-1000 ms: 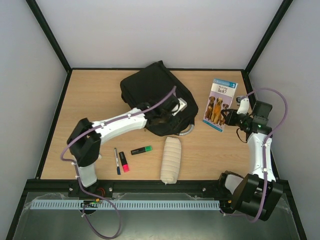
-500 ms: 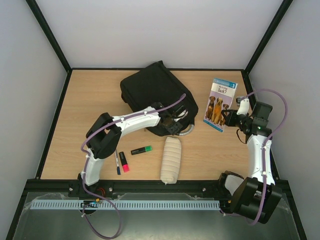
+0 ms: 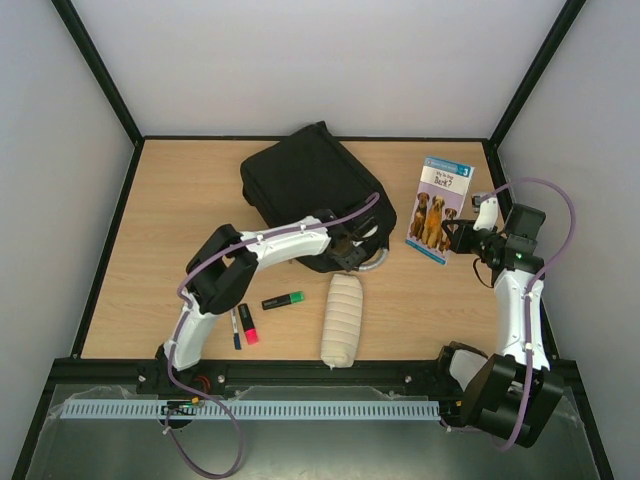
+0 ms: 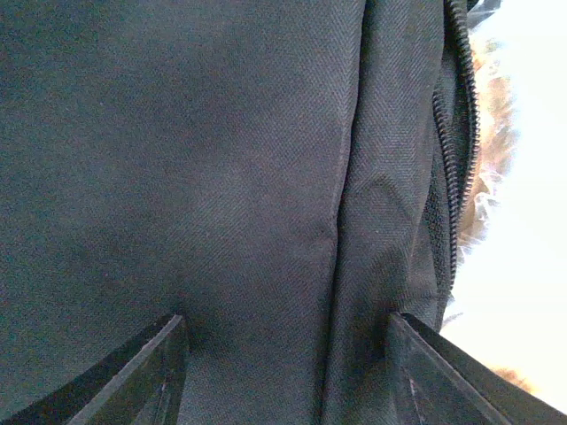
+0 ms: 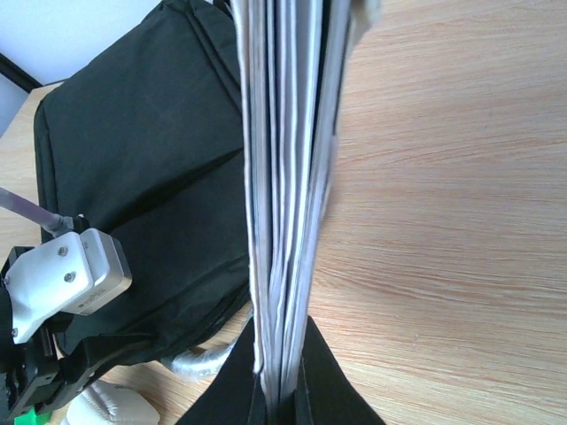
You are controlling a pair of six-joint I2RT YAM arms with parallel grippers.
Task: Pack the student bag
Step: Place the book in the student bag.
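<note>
The student bag [image 3: 300, 185], a large black backpack, lies at the back middle of the table. Its grey loop handle [image 3: 376, 262] sticks out at the near right corner. My left gripper [image 3: 349, 247] is at that corner, open, with both fingers wide apart against the black fabric [image 4: 221, 177]. A zip [image 4: 456, 150] runs along the right of the left wrist view. My right gripper [image 3: 462, 237] is shut on a thin book with dogs on its cover [image 3: 441, 208]. The right wrist view shows the book edge-on [image 5: 283, 177], clamped between my fingers [image 5: 282, 390], right of the bag [image 5: 142, 150].
A white fabric roll [image 3: 341, 320] lies near the front middle. A green highlighter [image 3: 283, 300], a pink marker [image 3: 247, 323] and a black pen [image 3: 234, 322] lie front left, beside the left arm. Black frame posts and grey walls border the table.
My left gripper has moved from on top of the bag toward its near right edge, and the left elbow has swung right. The right arm and book have stayed put.
</note>
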